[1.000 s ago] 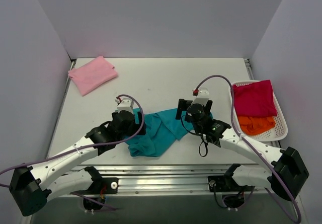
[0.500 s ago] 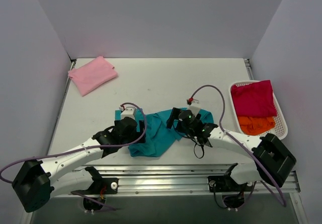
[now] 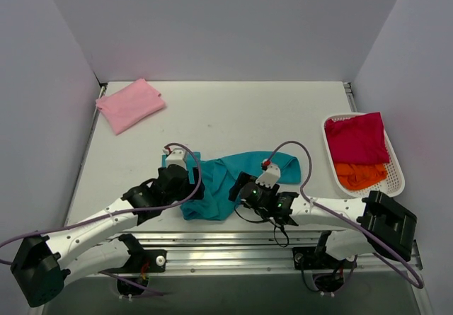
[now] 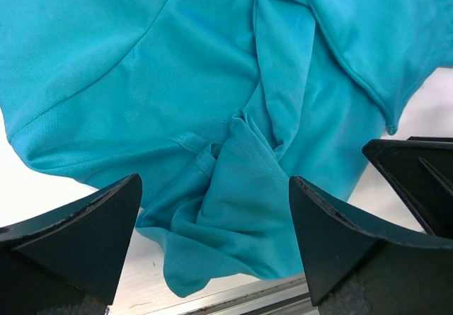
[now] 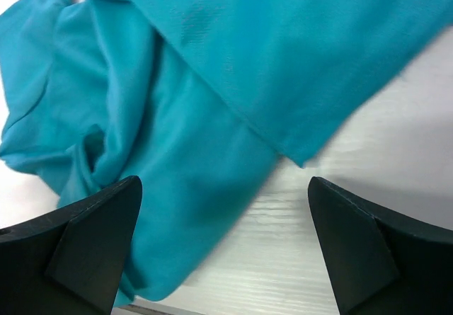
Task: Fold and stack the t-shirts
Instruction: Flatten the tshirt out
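Seen from above, a crumpled teal t-shirt lay near the bottom centre of the frame, on the white desk close to its near edge. Both arms reached in over it.

The left pincer hung over the shirt's left part. In the left wrist view, that pincer stood wide, its two black fingers at the lower corners of the frame. A bunched fold of the teal t-shirt lay between them, not gripped.

The right pincer sat low over the shirt's lower right edge. In the right wrist view it was also spread wide and held nothing. The teal cloth filled the upper left of that frame, and bare desk showed at the lower right.

A folded light pink t-shirt lay at the upper left of the overhead frame, well apart. At the right edge, a white basket held a magenta t-shirt above an orange one.
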